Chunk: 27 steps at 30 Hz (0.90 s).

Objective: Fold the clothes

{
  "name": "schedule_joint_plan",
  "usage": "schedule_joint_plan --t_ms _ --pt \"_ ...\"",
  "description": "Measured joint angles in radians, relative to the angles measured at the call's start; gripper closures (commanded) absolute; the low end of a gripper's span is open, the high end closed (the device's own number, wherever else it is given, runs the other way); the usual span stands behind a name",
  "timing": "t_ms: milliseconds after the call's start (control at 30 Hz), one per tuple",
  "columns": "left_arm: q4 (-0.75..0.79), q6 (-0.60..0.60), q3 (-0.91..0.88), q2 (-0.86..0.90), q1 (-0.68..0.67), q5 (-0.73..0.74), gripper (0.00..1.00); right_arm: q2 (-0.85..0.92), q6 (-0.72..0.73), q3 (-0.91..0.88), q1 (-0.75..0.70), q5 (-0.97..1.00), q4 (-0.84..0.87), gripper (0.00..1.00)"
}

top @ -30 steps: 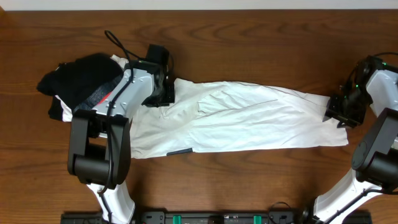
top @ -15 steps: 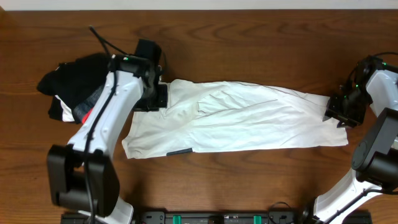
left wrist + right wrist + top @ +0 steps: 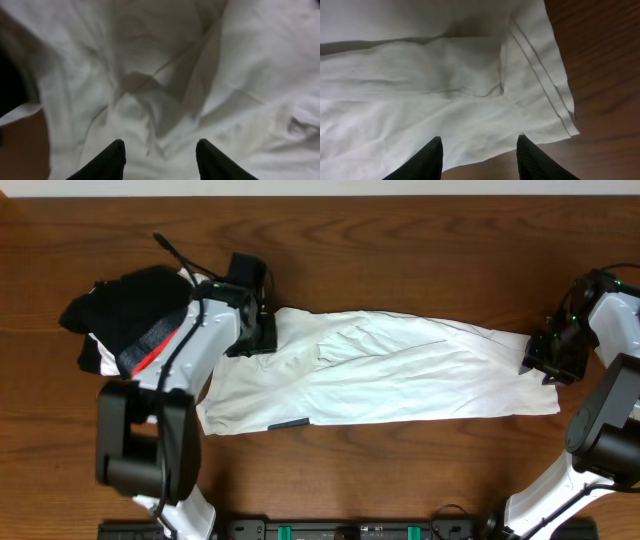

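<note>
The white T-shirt [image 3: 390,375] lies folded into a long strip across the table's middle. My left gripper [image 3: 262,338] is open over its left end; the left wrist view shows wrinkled white cloth [image 3: 165,85] between the fingers, nothing held. My right gripper [image 3: 540,358] is open at the shirt's right end, over the hem [image 3: 540,85]. A pile of black garments [image 3: 125,310] with a grey-and-red band [image 3: 152,352] lies at the far left, beside the left arm.
The dark wooden table [image 3: 400,270] shows behind and in front of the shirt. A small dark tag [image 3: 290,423] sits on the shirt's front edge. The arm bases stand at the front edge, left and right.
My left arm swung out to the left and back, with its gripper staying over the shirt's left end. The shirt's front left corner shifted slightly. The right arm has not moved.
</note>
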Motion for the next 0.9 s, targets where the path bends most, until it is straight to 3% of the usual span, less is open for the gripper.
schedule_joint_plan --t_ms 100,233,300,600,900 --pt "0.022 -0.005 0.0 0.034 0.0 0.0 0.56 0.0 0.0 0.0 0.0 0.0 0.0 0.54" --pt "0.033 -0.017 0.0 0.058 0.0 0.001 0.86 0.0 0.0 0.0 0.0 0.0 0.0 0.54" --pt "0.043 -0.004 0.0 0.059 0.0 0.004 0.94 0.0 0.0 0.0 0.0 0.0 0.002 0.54" --pt "-0.025 0.005 0.0 0.045 0.0 0.003 0.94 0.0 0.0 0.0 0.0 0.0 0.005 0.54" --pt "-0.208 0.005 0.0 -0.111 0.0 0.004 0.94 0.0 0.0 0.0 0.0 0.0 0.015 0.54"
